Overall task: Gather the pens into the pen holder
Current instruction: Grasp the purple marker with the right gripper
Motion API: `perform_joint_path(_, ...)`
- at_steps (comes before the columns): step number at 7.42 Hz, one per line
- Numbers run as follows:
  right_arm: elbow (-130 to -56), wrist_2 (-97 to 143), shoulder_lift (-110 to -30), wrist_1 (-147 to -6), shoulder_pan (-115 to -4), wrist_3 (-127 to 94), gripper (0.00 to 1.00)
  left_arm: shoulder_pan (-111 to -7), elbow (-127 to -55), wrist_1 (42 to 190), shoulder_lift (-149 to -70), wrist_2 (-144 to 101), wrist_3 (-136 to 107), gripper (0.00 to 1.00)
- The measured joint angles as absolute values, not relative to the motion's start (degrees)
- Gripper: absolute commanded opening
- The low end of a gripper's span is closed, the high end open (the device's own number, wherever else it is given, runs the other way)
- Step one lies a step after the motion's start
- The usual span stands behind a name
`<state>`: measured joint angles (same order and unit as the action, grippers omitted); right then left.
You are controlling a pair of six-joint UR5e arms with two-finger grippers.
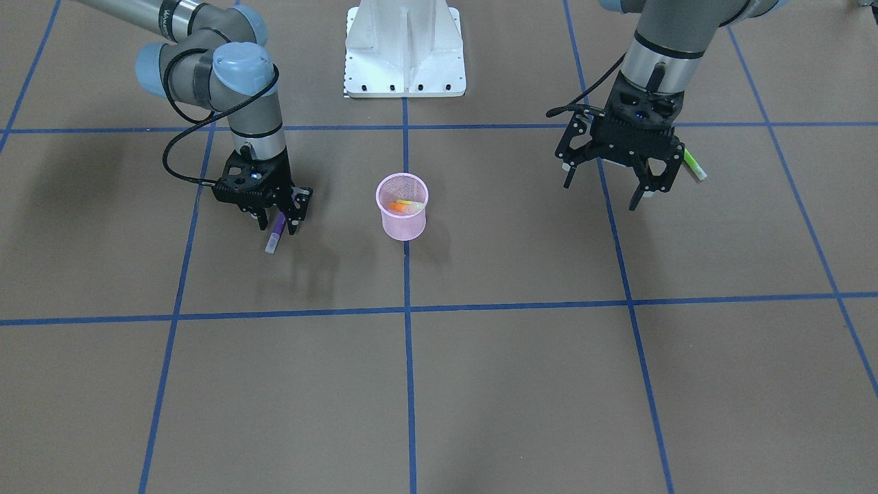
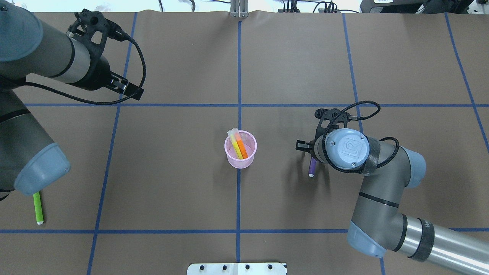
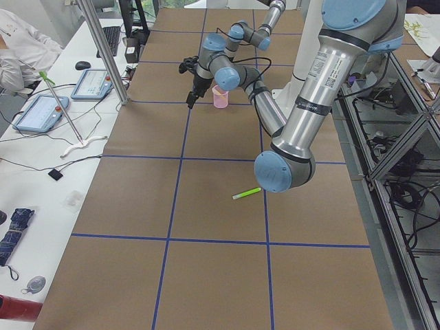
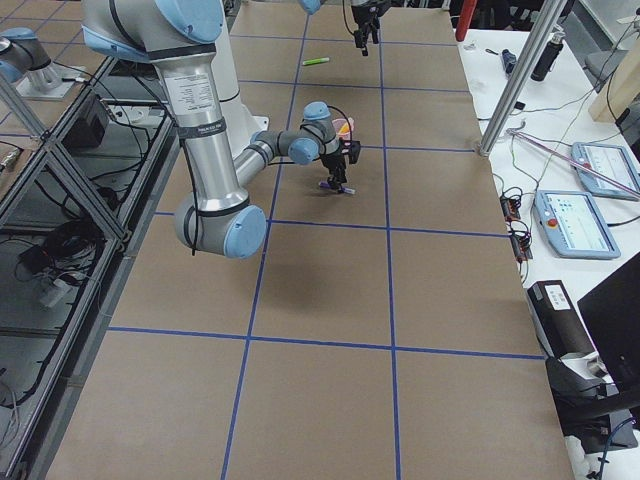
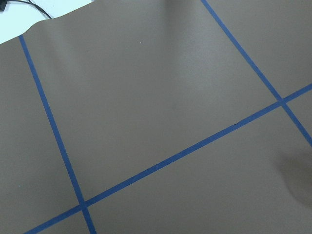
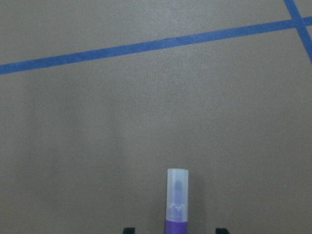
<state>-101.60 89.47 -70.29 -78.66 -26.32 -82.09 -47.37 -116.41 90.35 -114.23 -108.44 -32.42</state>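
The slim purple pen with a pale translucent cap (image 1: pixel 274 239) lay on the brown paper-covered desk (image 1: pixel 480 384), off to the robot's right of the small pink wire-mesh pen holder (image 1: pixel 402 206) and clear of it. It looked light, stiff and smooth-barrelled, so it would probably roll or twist under a pinch placed off centre. The purple barrel near its middle seemed the better place to take hold, since the cap might slip or pull off.

The right hand (image 1: pixel 278 226) stood low over it with a finger on each side. In the wrist view both fingertips (image 6: pixel 127 230) were spread, with bare desk showing between them and the pen, so nothing was clamped.

The holder stood upright with an orange pen (image 2: pixel 240 147) and a yellow pen (image 2: pixel 234 143) leaning inside. Being mesh, it seemed light enough to tip if knocked.

The green pen (image 2: pixel 38 208) lay well apart on the robot's left, near the raised left hand (image 1: pixel 603 192), whose fingers were spread wide and empty.
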Motion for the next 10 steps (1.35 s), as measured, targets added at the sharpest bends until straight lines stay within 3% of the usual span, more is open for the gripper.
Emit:
perform_joint_path(3, -101.4, 89.5, -70.3, -78.7, -26.4, -82.0, 0.22, -47.3, -116.2, 90.4, -114.2, -108.4, -32.5, 1.00)
perform_joint_path(5, -101.4, 89.6, -70.3, -78.7, -26.5, -81.9, 0.01, -47.3, -116.2, 90.4, -114.1, -108.4, -32.5, 1.00)
perform_joint_path(10, -103.9, 87.3, -69.8, -79.6, -28.9, -81.4, 0.00, -47.3, -116.1, 90.4, -114.2, -108.5, -32.5, 1.00)
